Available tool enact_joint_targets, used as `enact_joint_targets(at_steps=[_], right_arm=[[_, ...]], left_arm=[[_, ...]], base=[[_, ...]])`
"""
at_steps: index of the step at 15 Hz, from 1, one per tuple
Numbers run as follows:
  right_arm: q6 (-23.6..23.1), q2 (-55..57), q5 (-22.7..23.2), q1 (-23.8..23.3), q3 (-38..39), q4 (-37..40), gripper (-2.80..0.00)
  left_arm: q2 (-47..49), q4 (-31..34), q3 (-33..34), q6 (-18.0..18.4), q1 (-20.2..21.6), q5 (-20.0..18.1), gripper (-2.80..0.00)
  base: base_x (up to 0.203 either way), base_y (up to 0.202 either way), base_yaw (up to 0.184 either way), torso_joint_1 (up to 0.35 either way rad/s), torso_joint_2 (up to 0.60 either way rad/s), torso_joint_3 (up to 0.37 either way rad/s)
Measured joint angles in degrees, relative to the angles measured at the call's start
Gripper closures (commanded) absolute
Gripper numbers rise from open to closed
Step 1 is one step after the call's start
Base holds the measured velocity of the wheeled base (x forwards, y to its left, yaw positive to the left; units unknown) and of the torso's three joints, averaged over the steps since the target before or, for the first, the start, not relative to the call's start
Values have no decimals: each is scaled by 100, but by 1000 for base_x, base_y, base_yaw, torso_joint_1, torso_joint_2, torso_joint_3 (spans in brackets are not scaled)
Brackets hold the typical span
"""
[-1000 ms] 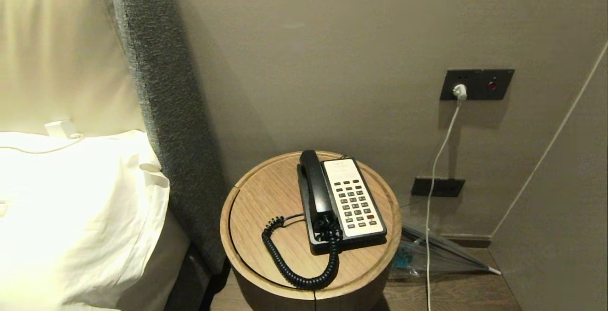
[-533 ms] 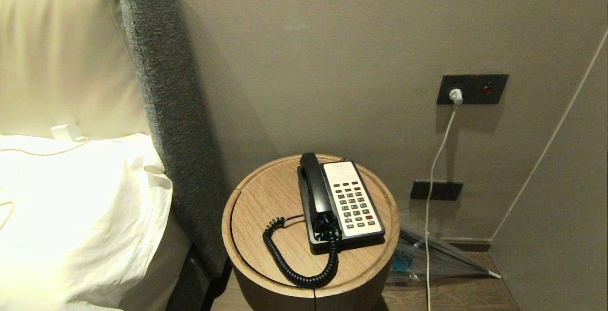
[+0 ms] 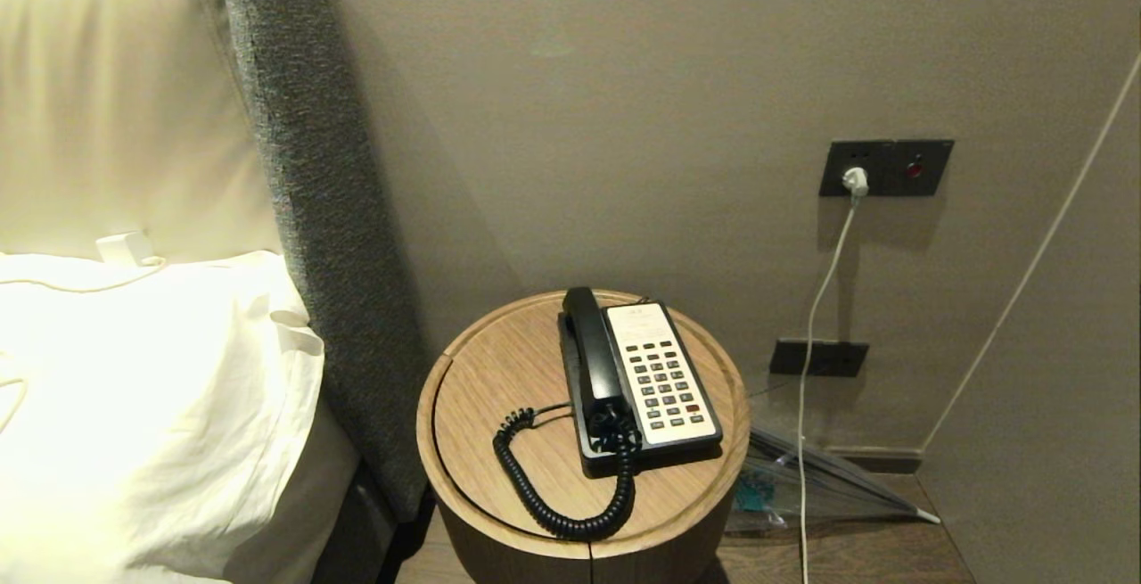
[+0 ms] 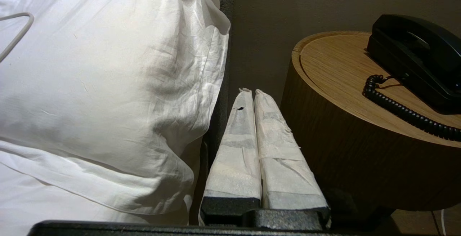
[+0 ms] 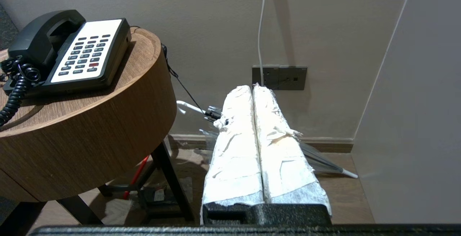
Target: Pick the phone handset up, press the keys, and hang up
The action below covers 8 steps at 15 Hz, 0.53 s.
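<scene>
Both grippers are parked low and clear of the phone, neither showing in the head view. From its wrist camera the left gripper (image 4: 251,91) has its two white-wrapped fingers pressed together with nothing between them, hanging between the pillow (image 4: 108,84) and the side of the round wooden table (image 4: 335,84). The right gripper (image 5: 253,86) is likewise closed and empty, down by the right side of the table, pointing toward the wall socket (image 5: 279,78).

Nothing of the task looks begun. The phone handset (image 3: 590,354) lies in its cradle along the left side of the phone base (image 3: 655,455), its coiled cord (image 3: 553,499) looping over the near part of the tabletop. The keys (image 3: 664,379) sit in rows on the pale faceplate just right of the handset, with the red one toward the near end.

As I judge it, everything remains: lifting the handset, pressing keys, and setting it back. One arm must first rise above the tabletop and open.
</scene>
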<state>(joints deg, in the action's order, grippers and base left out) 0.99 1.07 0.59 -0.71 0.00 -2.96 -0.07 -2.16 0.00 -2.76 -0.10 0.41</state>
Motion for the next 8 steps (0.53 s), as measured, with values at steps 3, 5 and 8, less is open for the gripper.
enact_joint_targets(at_steps=[3, 5, 8], right_arm=[[-5, 2, -4, 2, 0, -8, 0], [2, 2, -7, 2, 0, 1, 0], [-2, 2, -2, 0, 0, -7, 0]], left_arm=[[0, -1, 0, 0, 0, 0, 0], [0, -1, 0, 0, 0, 0, 0], [0, -1, 0, 0, 0, 0, 0]], base=[[0, 0, 0, 0, 0, 0], [0, 0, 0, 0, 0, 0], [0, 0, 0, 0, 0, 0]])
